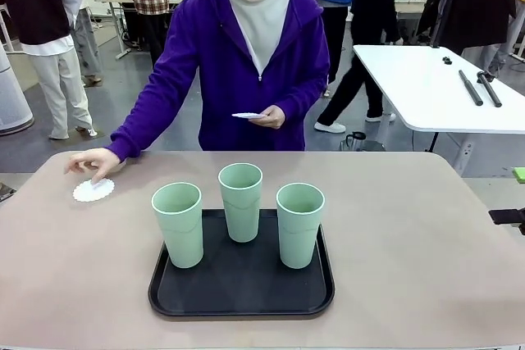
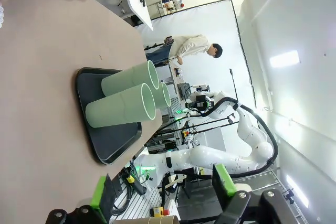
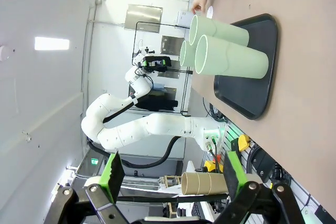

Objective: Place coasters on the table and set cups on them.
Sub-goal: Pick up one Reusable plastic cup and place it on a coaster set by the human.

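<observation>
Three mint-green cups point(image 1: 178, 223) point(image 1: 240, 201) point(image 1: 300, 224) stand upright on a black tray point(image 1: 242, 288) in the middle of the tan table point(image 1: 410, 243). At the table's far left, the person's hand point(image 1: 92, 163) presses one white coaster point(image 1: 93, 191) flat. Their other hand holds more coasters point(image 1: 246, 115) at waist height. In the left wrist view my left gripper point(image 2: 160, 192) is open and empty, well short of the cups point(image 2: 123, 111). My right gripper point(image 3: 173, 174) is also open and empty, away from the cups point(image 3: 231, 61) and the tray point(image 3: 257, 93).
The person in a purple hoodie stands at the far edge. Behind on the right is a white table point(image 1: 426, 88) with dark tools. A dark part of my right arm point(image 1: 509, 216) pokes in at the right edge. Bare tabletop lies on both sides of the tray.
</observation>
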You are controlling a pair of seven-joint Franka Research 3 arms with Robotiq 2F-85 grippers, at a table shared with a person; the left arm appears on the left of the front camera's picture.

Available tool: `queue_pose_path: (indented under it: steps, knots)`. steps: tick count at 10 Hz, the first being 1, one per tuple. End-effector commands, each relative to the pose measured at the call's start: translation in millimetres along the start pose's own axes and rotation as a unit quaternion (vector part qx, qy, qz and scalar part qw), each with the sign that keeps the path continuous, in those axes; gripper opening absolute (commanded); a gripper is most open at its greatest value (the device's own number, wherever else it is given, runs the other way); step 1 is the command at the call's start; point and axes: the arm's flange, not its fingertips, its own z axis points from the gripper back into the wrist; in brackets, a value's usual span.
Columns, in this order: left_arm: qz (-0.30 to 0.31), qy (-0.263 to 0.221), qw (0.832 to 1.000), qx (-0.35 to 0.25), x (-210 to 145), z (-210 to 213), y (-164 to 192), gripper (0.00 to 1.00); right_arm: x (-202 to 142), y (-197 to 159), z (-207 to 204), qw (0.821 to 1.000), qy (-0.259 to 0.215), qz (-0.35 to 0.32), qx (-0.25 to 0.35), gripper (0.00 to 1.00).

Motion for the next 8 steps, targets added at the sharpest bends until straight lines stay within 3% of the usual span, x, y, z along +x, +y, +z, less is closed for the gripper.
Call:
queue_pose_path:
  steps: [1, 8]
  knots:
    - [-0.006, -0.006, 1.0, -0.007, -0.6, 0.2, 0.7, 1.0, 1.5, 0.1, 0.6, 1.0, -0.003, -0.002, 0.004, 1.0]
    - [-0.006, -0.006, 1.0, -0.007, -0.6, 0.2, 0.7, 1.0, 1.5, 0.1, 0.6, 1.0, -0.003, -0.002, 0.004, 1.0]
